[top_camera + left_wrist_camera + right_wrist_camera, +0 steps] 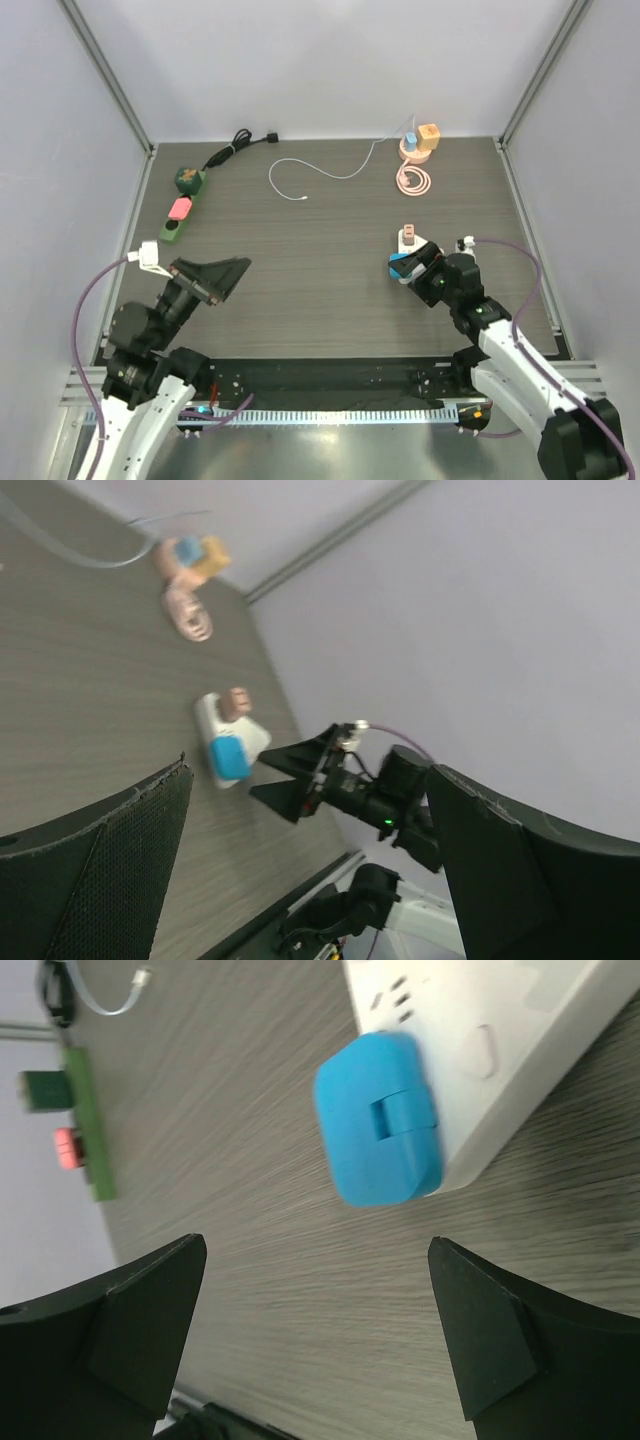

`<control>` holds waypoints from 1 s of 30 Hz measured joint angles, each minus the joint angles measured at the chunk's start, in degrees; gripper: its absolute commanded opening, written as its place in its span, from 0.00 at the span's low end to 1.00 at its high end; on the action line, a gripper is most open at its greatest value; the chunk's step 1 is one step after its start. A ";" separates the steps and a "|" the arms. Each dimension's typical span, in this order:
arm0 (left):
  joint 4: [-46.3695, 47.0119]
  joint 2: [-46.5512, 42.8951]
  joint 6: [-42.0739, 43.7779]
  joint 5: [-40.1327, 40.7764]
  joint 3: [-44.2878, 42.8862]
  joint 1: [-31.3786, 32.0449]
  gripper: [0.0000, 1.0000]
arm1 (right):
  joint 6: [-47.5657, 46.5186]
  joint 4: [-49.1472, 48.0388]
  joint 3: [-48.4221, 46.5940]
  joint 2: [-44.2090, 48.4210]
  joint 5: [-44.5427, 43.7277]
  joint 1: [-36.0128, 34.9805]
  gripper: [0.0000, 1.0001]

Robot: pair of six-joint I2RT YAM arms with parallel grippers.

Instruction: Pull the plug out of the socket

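A white socket strip [420, 248] lies on the table right of centre. A blue plug [400, 266] is in its near end and a pink plug [409, 236] in its far end. My right gripper [412, 270] is open, just short of the blue plug. In the right wrist view the blue plug [378, 1132] sits in the strip [500, 1040] ahead of my open gripper [315, 1260], not between the fingers. My left gripper [232, 280] is open and empty at the near left. Its wrist view shows the blue plug [228, 758] far off between its fingers [130, 850].
A green socket strip [172, 232] with a red plug [180, 208] and a green plug [187, 179] lies at the far left. A black cable [240, 142], a white cable [310, 172], a pink coiled cable [413, 180] and an orange adapter [429, 135] lie at the back.
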State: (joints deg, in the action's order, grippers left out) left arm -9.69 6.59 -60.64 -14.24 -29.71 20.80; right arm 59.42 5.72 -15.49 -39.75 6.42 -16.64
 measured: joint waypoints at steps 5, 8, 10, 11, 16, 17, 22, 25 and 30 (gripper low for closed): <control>-11.58 13.97 0.92 5.31 -4.81 0.00 1.00 | -5.60 4.15 -6.91 -12.07 -3.41 0.00 1.00; -9.84 17.55 0.59 5.79 -1.99 -0.07 1.00 | -9.09 6.12 -10.51 -16.31 -4.74 0.00 1.00; -5.42 18.64 -0.90 6.14 1.86 -0.09 1.00 | -11.67 6.84 -12.98 -18.93 -5.11 0.00 1.00; -1.20 19.93 -1.77 6.19 4.15 -0.09 1.00 | -12.94 7.17 -14.14 -20.02 -5.29 0.00 1.00; 13.77 38.21 -1.81 4.17 4.02 -0.09 0.94 | -16.26 8.07 -17.05 -22.34 -5.68 0.70 1.00; 15.76 43.60 -1.29 3.02 1.68 0.09 0.93 | -16.52 8.44 -17.44 -22.69 -5.70 1.22 1.00; 28.28 68.02 2.86 -2.45 -12.63 4.11 0.89 | -17.73 10.03 -19.02 -25.24 -5.33 8.33 1.00; 34.25 78.16 5.53 -4.74 -19.96 7.82 0.88 | -18.62 11.06 -19.02 -25.66 -4.11 13.55 1.00; 42.53 91.73 9.88 -7.06 -27.76 14.67 0.83 | -19.85 11.52 -19.02 -26.62 -2.12 16.52 1.00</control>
State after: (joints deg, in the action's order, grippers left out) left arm 32.84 98.32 -50.76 -21.30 -57.47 35.46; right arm 39.57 17.23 -34.50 -66.37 4.29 -0.12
